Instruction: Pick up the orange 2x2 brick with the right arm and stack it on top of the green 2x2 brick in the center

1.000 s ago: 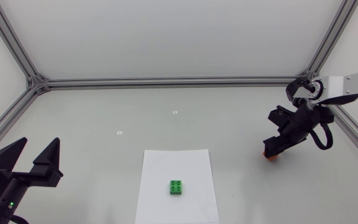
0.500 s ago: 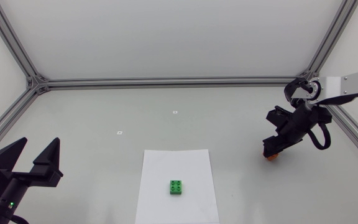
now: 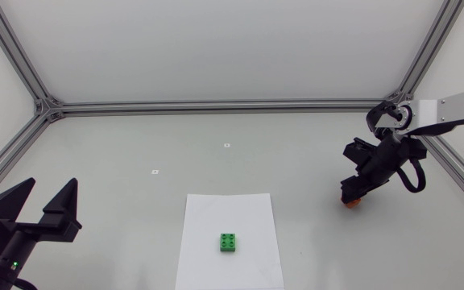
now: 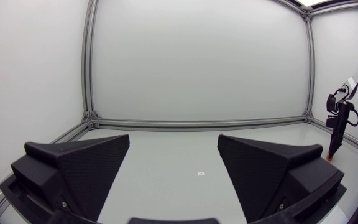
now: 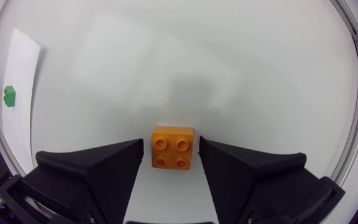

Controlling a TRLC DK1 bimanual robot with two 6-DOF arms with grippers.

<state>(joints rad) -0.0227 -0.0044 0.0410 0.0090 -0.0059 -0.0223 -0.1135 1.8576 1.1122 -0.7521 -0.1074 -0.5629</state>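
Green brick point(image 3: 229, 242) on white sheet point(image 3: 228, 211); orange brick point(image 5: 173, 147) apart.

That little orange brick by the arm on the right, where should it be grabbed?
By its two flat side walls, coming straight down from above. The orange brick lies flat on the table with its studs up, so the smooth sides are free, and the right tool has an open finger on either side.
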